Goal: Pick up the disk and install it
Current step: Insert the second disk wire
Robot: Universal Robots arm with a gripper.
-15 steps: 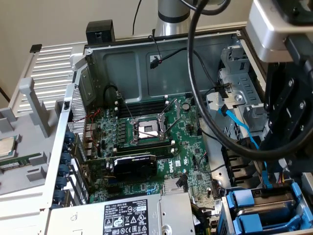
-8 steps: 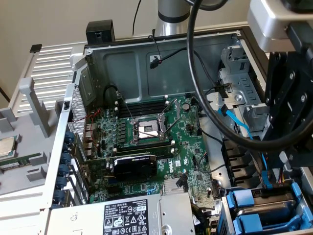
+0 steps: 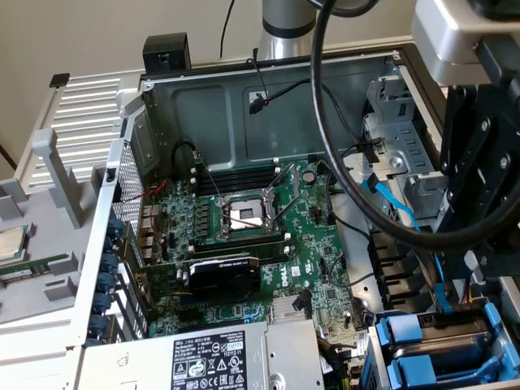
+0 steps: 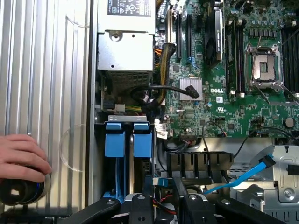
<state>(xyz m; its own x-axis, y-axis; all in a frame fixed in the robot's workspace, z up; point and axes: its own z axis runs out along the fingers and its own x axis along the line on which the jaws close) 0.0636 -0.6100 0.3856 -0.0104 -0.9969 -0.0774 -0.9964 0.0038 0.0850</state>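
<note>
Disk (image 4: 141,140) in bay, blue carrier upright, beside mobo (image 4: 224,70).

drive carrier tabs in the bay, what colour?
Blue. The carrier tabs show best in the wrist view.

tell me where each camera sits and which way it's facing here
Exterior view: off the arm, raised, looking down into the open computer case at the motherboard; the arm fills the exterior view's right.
Wrist view: on the wrist, looking straight down into the case over the blue drive carriers; gripper parts at one edge, a person's hand beside the case.
Shared: motherboard, CPU socket, power supply, blue carriers.
</note>
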